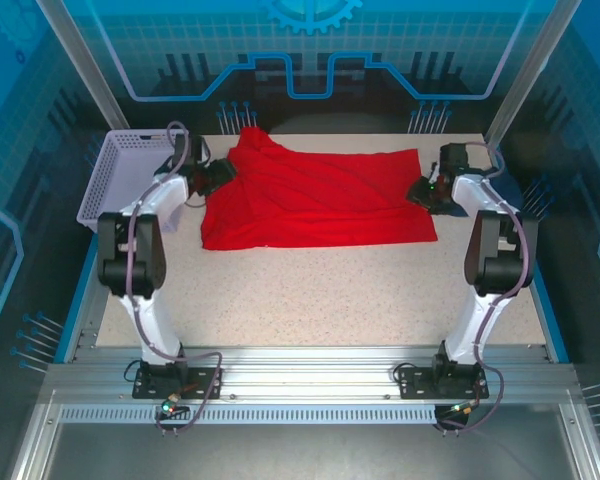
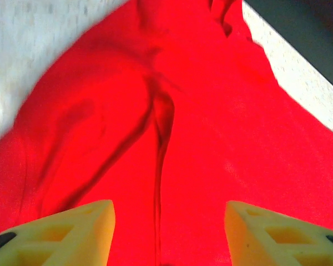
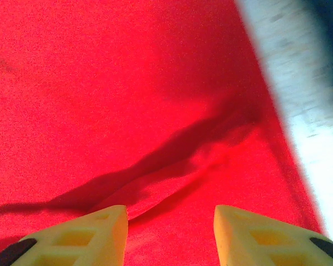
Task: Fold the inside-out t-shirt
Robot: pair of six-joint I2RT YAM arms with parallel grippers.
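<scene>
**Both end effectors apart over the shirt's ends, between grips**

My left end effector (image 2: 169, 233) stands with its jaws apart. Red cloth lies under the gap and nothing is pinched. A long crease runs away from it toward 12 o'clock. My right end effector (image 3: 171, 233) is likewise apart, poised over a low ridge of cloth that slants off toward 2 o'clock.

From above, the left one sits at the 9 o'clock end of the t-shirt (image 1: 315, 200) and the right one at its 3 o'clock end. The shirt lies as a rough rectangle on the surface (image 1: 310, 300), toward 12 o'clock from the middle. A bunched peak rises at its 11 o'clock corner. A lilac basket (image 1: 105, 185) sits at 10 o'clock, just beside my left arm.

I judge this to be a gap between folds: the cloth is laid down and neither side holds it. The next move calls for both sides to take fresh, matched grips on the edges, low enough to catch every layer, and to flatten that bunched corner first.
</scene>
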